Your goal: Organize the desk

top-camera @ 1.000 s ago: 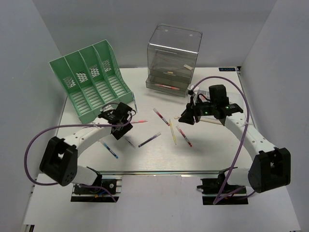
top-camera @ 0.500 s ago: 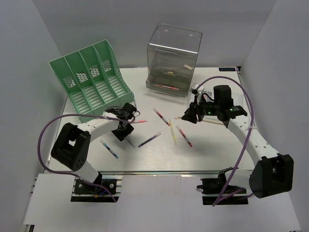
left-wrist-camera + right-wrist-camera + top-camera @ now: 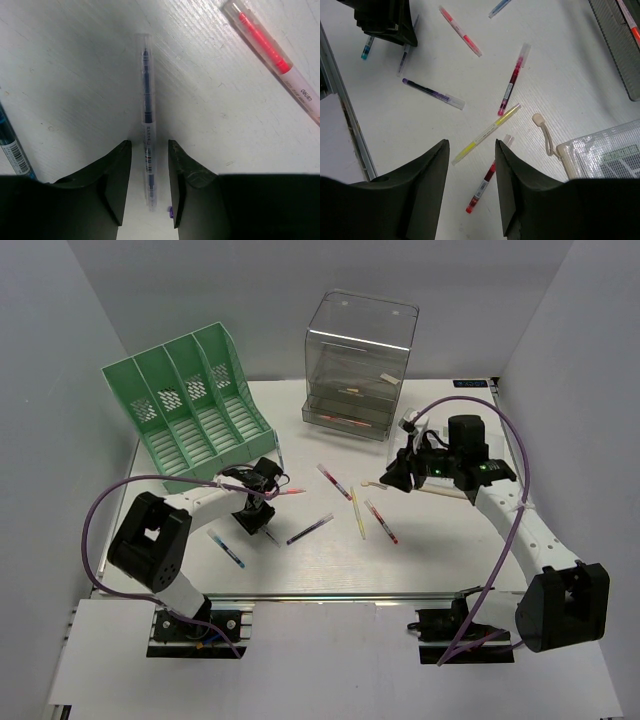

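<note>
The desk (image 3: 450,550) is a white tabletop strewn with several pens. My left gripper (image 3: 256,502) is down at the desk, open, its jaws either side of a clear pen with dark blue ink (image 3: 146,115); in the left wrist view the gripper (image 3: 149,150) has small gaps on both sides of the pen. My right gripper (image 3: 393,477) hangs open and empty above the desk. In the right wrist view the gripper (image 3: 471,145) is over a yellow highlighter (image 3: 485,134) and a red pen (image 3: 487,180).
A green file rack (image 3: 190,415) stands at the back left and a clear drawer box (image 3: 358,360) at the back. A clear zip pouch (image 3: 605,155) lies on the right. A purple pen (image 3: 310,529), a teal pen (image 3: 226,549) and a silver rail (image 3: 330,596) lie near the front.
My left arm turned slightly and its gripper came down over the dark blue pen. My right gripper shifted slightly right and towards the back.
</note>
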